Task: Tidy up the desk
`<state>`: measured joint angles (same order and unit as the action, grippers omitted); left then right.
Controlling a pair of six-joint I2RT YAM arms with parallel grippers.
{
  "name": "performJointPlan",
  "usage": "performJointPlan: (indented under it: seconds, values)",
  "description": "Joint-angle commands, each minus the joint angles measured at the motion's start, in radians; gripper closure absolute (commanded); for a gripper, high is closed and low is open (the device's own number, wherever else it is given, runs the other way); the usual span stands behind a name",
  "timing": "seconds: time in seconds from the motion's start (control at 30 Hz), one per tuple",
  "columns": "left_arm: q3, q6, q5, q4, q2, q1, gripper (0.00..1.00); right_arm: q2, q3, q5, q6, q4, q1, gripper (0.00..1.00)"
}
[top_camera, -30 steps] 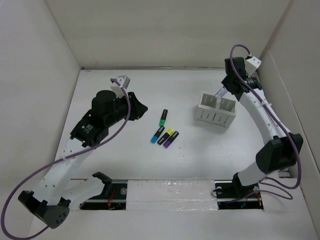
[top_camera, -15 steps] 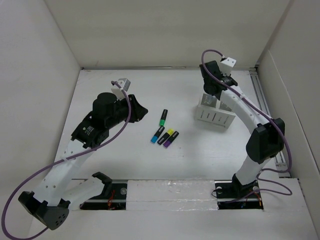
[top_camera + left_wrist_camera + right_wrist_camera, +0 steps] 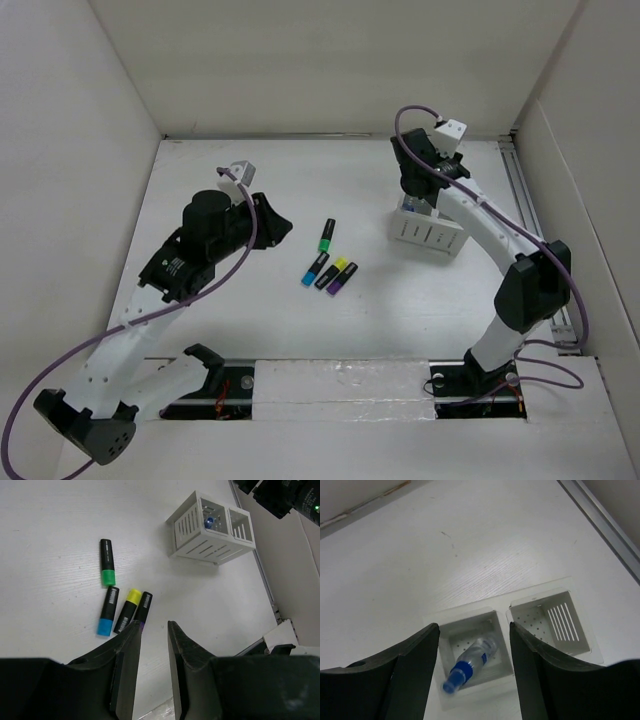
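- Top view: the desk (image 3: 400,310) fills the floor here. Your right gripper (image 3: 417,200) hangs over the white pen holder (image 3: 432,238), at 2 o'clock from the cluster of markers. That arm arcs up from its base at 5 o'clock, with the wrist bent down over the holder. Pull out crooked and a finger could hook a wall and tip the whole thing.
- Same view: your left gripper (image 3: 275,225) sits at 9 o'clock from the green marker (image 3: 326,234). Its arm stretches long and low from 7 o'clock, nose aimed toward 3.
- Left wrist view: the fingers stand only narrowly apart. Nothing is between them, and bare desk shows through the slit.
- Off to the left at about 10 o'clock lie the blue marker (image 3: 107,611), yellow marker (image 3: 127,611) and purple marker (image 3: 143,607). Yellow and purple are touching, and blue is just beside them.
- Watch it here: that gap looks too tight to straddle a barrel. Come down like this and you'd likely shove one marker into its neighbours and set them rolling.
- Right wrist view: the fingers are spread wide, one on either side of the holder's 9 o'clock compartment. A blue-capped bottle (image 3: 470,662) lies tilted inside, clear of both fingers.
- The bottle is blurred, so it may not have settled. If it leans against the rim, a finger brushing past could flick it back onto the desk.
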<state>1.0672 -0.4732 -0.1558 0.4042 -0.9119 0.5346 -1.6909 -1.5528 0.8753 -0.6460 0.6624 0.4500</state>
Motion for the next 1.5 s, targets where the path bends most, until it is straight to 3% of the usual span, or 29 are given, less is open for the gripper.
performJointPlan:
  seconds: [0.0, 0.1, 0.13, 0.23, 0.33, 0.4, 0.47, 0.5, 0.53, 0.63, 0.73, 0.87, 1.03, 1.4, 1.47]
  values:
    - [0.043, -0.001, 0.051, 0.025, 0.036, -0.004, 0.75, 0.086, -0.003, 0.004, 0.015, -0.064, 0.044, 0.36]
    - [0.069, -0.001, 0.087, 0.045, 0.042, -0.004, 0.74, 0.12, -0.007, -0.06, 0.022, -0.069, 0.076, 0.46]
    - [0.073, -0.005, 0.097, 0.05, 0.047, -0.004, 0.73, 0.131, 0.003, -0.097, 0.034, -0.085, 0.088, 0.64]
    - [0.096, -0.016, 0.145, 0.068, 0.06, -0.004, 0.72, 0.171, 0.058, -0.232, 0.077, -0.161, 0.153, 0.92]
    - [0.125, -0.022, 0.223, 0.094, 0.068, -0.004, 0.72, 0.146, 0.074, -0.373, 0.063, -0.179, 0.21, 1.0]
    - [0.142, -0.031, 0.262, 0.11, 0.073, -0.004, 0.71, 0.085, 0.066, -0.447, 0.059, -0.179, 0.251, 1.0]
    - [0.149, -0.035, 0.28, 0.113, 0.076, -0.004, 0.68, 0.034, 0.033, -0.484, 0.039, -0.169, 0.275, 0.91]
    - [0.151, -0.035, 0.283, 0.114, 0.074, -0.004, 0.67, -0.028, 0.016, -0.508, 0.034, -0.155, 0.286, 0.84]
    - [0.151, -0.038, 0.286, 0.114, 0.077, -0.004, 0.66, -0.065, -0.002, -0.51, 0.02, -0.139, 0.306, 0.66]
    - [0.146, -0.038, 0.288, 0.116, 0.08, -0.004, 0.66, -0.204, -0.091, -0.533, 0.009, -0.1, 0.319, 0.46]
    - [0.142, -0.027, 0.276, 0.122, 0.085, -0.004, 0.66, -0.306, -0.174, -0.533, 0.0, -0.073, 0.319, 0.37]
    - [0.125, -0.012, 0.236, 0.125, 0.093, -0.004, 0.66, -0.485, -0.306, -0.509, -0.012, -0.009, 0.308, 0.37]
    - [0.099, -0.008, 0.197, 0.116, 0.107, -0.004, 0.65, -0.587, -0.427, -0.463, -0.053, 0.049, 0.288, 0.38]
    - [0.094, 0.013, 0.21, 0.107, 0.096, -0.004, 0.66, -0.67, -0.44, -0.479, -0.115, 0.099, 0.277, 0.42]
    - [0.099, 0.016, 0.213, 0.107, 0.085, -0.004, 0.66, -0.665, -0.431, -0.483, -0.119, 0.094, 0.277, 0.51]
